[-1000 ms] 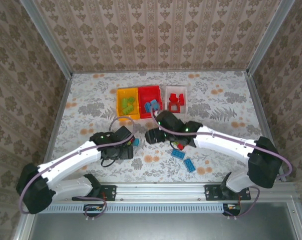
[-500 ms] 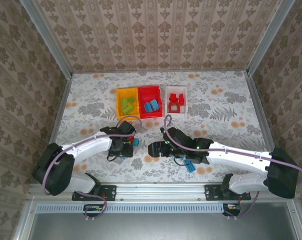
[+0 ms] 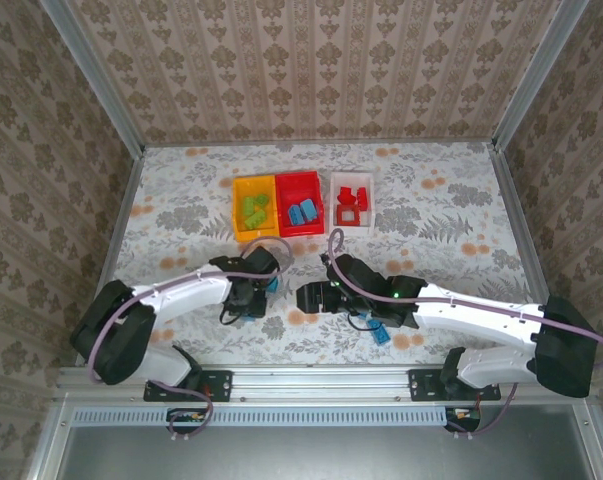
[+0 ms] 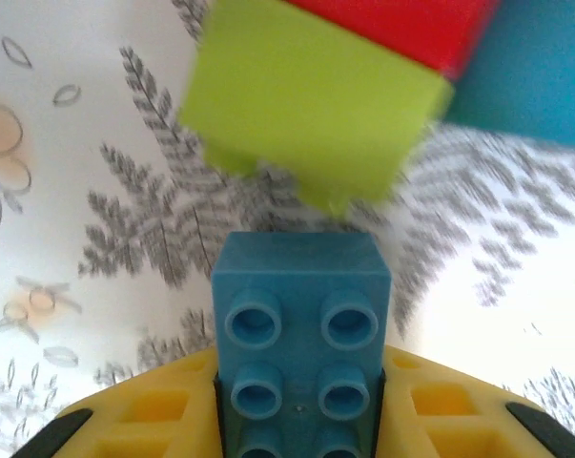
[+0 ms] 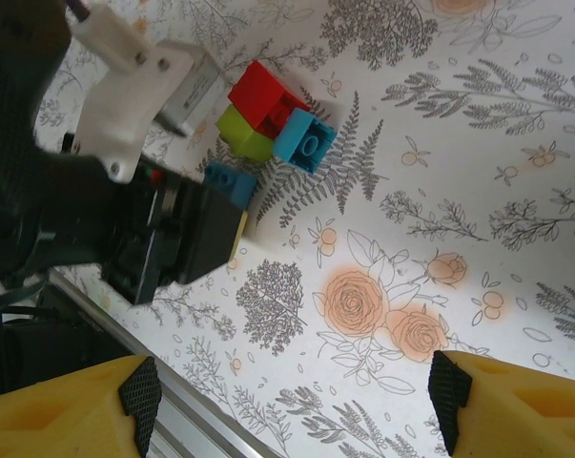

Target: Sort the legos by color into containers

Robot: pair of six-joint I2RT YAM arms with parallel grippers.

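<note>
Yellow bin [image 3: 237, 190] stands leftmost in a row of three at the far middle of the floral table [image 3: 431, 220], and lime green bricks [image 3: 256, 208] lie in it. Touching its right side is the red bin [image 3: 299, 178], which has blue bricks [image 3: 301, 212] inside. Just beside that, with a narrow gap, the white bin [image 3: 370, 200] holds red bricks [image 3: 353, 194] and the hollow red square frame [image 3: 349, 215].

Nearer the bases, the left gripper [image 3: 261, 290] sits low over the table, below the yellow bin. Its wrist view shows the left gripper's yellow jaws closed on a small blue brick [image 4: 301, 334], studs facing the camera. Just beyond that brick a cluster of three lies on the table: a lime green brick [image 4: 316, 105], a red brick [image 4: 401, 24] touching it, and another blue one [image 4: 530, 76] at the right.

To the right, the right gripper [image 3: 303, 298] points toward the left one, the two near each other but apart. In its wrist view the right gripper [image 5: 295, 391] has its jaws spread wide with nothing between them; it looks onto the left gripper's black body and the cluster. Farther right, a loose blue brick [image 3: 379, 335] lies on the table just beside the right forearm.
</note>
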